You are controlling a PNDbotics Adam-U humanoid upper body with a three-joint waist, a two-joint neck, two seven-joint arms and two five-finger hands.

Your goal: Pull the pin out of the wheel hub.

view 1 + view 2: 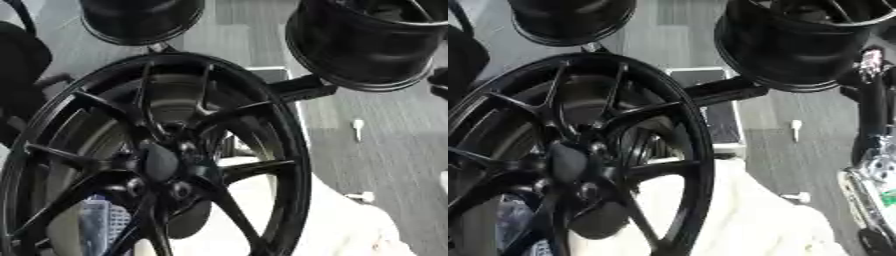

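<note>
Wheel (153, 155) is black, multi-spoke, standing tilted and filling the near view. Its hub (162, 162) sits at the centre where the spokes meet, w/ round bolt holes ringed around it. The pin should be in there, but I can't pick it out: everything at the hub is black on black.

Hands: left one isn't in either view. Just right of the wheel, at the edge of the right eye view, part of my right arm (875, 150) shows, black w/ silver. Can't tell whether that hand is spread or closed, or on anything.

Handling, my guess: the wheel is heavy, rigid metal w/ a glossy finish, so prob. slick. It shouldn't shift much when I tug. The pin is likely small and stiff and may sit snug in its hole. Best to pinch its exposed head and pull straight along its axis, no sideways lever. Reach between the spokes is tight.

Behind the wheel's lower spokes there's sth blue-and-white (96, 220), and a white cloth (341, 225) lies below-right of the wheel.

No brand, label or writing readable anywhere.
</note>
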